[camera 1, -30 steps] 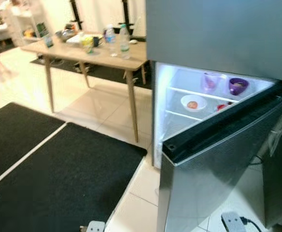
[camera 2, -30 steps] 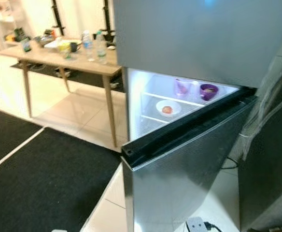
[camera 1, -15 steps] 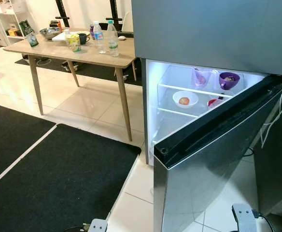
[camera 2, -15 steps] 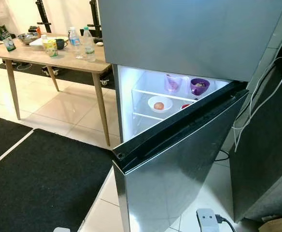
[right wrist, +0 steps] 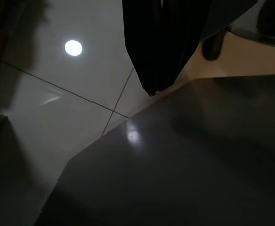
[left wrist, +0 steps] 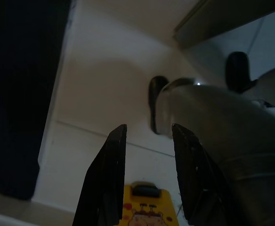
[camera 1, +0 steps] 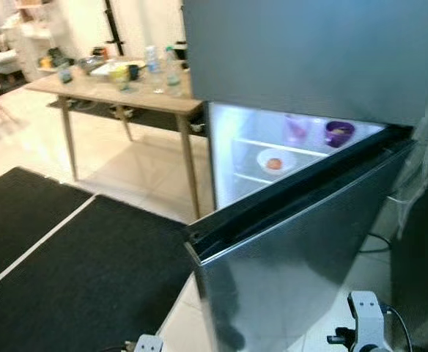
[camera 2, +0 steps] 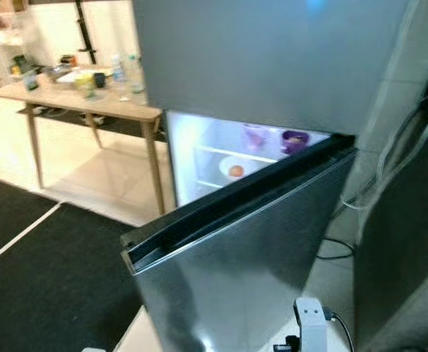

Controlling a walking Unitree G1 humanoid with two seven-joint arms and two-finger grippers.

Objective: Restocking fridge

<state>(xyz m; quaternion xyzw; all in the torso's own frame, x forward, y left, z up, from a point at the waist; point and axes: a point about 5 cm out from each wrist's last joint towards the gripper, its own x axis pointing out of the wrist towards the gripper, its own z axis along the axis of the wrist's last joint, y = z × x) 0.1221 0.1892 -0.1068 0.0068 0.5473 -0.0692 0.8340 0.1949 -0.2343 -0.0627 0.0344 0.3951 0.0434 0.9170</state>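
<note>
Head views, blurred: fridge (camera 1: 309, 51) w/ lower door (camera 1: 302, 257) swung half open across the front, blocking straight access. Lit shelves behind hold a white bowl (camera 1: 274, 160), purple bowl (camera 1: 339, 133) & clear cup (camera 1: 297, 127). Wooden counter (camera 1: 119, 92) w/ bottles (camera 1: 152, 64) stands to the left, black mats (camera 1: 75, 271) before it; open tile between.

Left wrist: left claw (left wrist: 144, 181) apart over pale floor, a yellow carton (left wrist: 144, 207) between the fingers.

Right wrist: right claw (right wrist: 156, 42) together, dark, above tile beside the fridge door's edge.
</note>
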